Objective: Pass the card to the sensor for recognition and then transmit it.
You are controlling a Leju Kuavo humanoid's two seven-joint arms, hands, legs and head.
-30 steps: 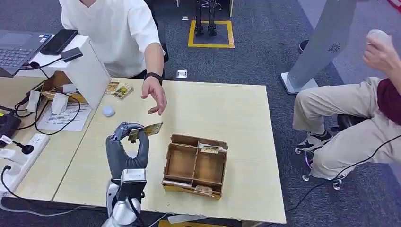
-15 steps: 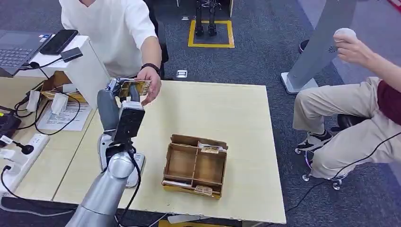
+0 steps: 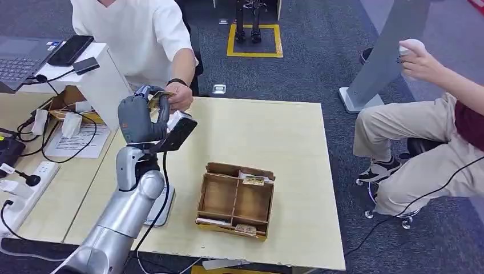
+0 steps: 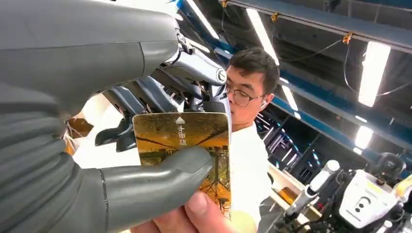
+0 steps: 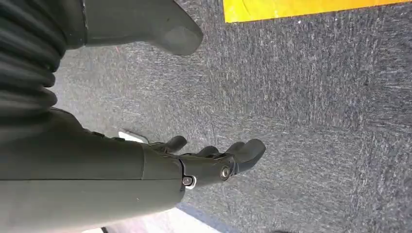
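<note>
My left hand (image 3: 138, 117) is raised over the table's far left edge and pinches a yellow-brown card (image 3: 161, 96) between thumb and fingers. A person in a white shirt has a hand (image 3: 180, 95) on the card's far end. In the left wrist view the card (image 4: 180, 137) stands upright under my thumb (image 4: 145, 182), and the person's thumb (image 4: 203, 211) presses its lower edge. A white stand (image 3: 105, 85) carrying a small black sensor (image 3: 86, 65) and a phone sits just left of my hand. My right hand (image 5: 214, 162) hangs over grey carpet, fingers apart, holding nothing.
A wooden compartment box (image 3: 235, 200) with a few cards lies on the table (image 3: 285, 137) near the front. Cables, papers and a power strip (image 3: 28, 182) crowd the left side. A second person sits at the right (image 3: 422, 137).
My left hand moved from mid-table to the far edge, carrying the card and turning at the wrist. The person's hand moved back with it and took hold of the card's end.
</note>
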